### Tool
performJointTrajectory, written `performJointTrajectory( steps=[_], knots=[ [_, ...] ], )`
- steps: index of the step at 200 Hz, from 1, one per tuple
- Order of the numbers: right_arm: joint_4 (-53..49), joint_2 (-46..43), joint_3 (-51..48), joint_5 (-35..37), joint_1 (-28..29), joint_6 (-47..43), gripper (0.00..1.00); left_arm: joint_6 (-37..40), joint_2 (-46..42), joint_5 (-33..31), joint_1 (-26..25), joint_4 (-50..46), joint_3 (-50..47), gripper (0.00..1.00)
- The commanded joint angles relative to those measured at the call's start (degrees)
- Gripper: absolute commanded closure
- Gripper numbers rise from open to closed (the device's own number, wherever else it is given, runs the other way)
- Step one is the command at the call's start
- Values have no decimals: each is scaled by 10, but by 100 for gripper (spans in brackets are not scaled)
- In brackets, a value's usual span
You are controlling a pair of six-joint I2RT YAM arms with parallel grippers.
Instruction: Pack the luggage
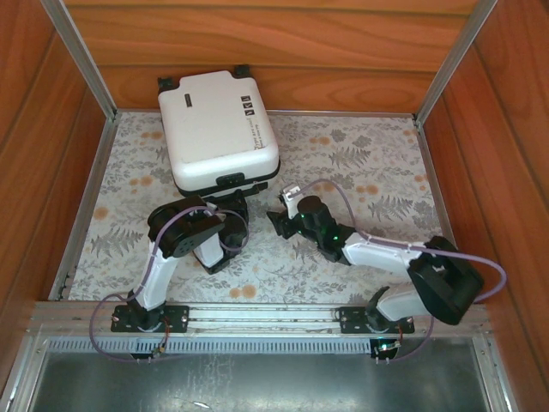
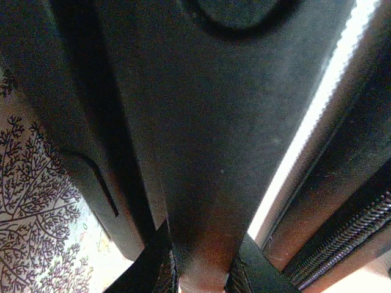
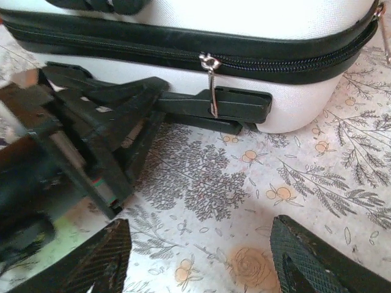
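Observation:
The luggage (image 1: 219, 129), a closed white hard-shell suitcase with black trim, lies flat at the back left of the table. My left gripper (image 1: 233, 204) is at its near edge, and in the left wrist view its fingers (image 2: 153, 268) press on both sides of the black handle (image 2: 208, 122). The left gripper (image 2: 201, 268) is shut on that handle. My right gripper (image 1: 276, 216) hovers just right of it, open over bare cloth (image 3: 201, 256). The right wrist view shows the luggage (image 3: 244, 15), its zipper pull (image 3: 212, 85) and handle bracket (image 3: 238, 104).
A floral tablecloth (image 1: 360, 172) covers the table. Wooden walls (image 1: 257, 51) enclose the back and both sides, with metal rails (image 1: 86, 60) at the corners. The cloth to the right of the luggage is free of objects.

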Motion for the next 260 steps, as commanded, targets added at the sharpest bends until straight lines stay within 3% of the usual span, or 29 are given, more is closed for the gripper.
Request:
performJointTrajectory(
  steps=[1,80,124,155,225,260],
  knots=[
    [106,59,9,-49,-12,-16,33,-21,37,31,14,-84,-33,100],
    [329,225,64,-22,-21,-19,36,-43,48,57,22,-84,-49,100],
    [337,265,105,-1,-30,-11,39,-53,57,57,23,-83,-51,100],
    [327,287,128,-7,-35,-4,45,-62,64,58,22,-84,-49,100],
    [312,315,158,-4,-35,-3,78,-64,71,63,23,-84,-47,100],
    [316,325,166,-21,-35,7,81,-60,67,60,23,-83,-52,100]
  ],
)
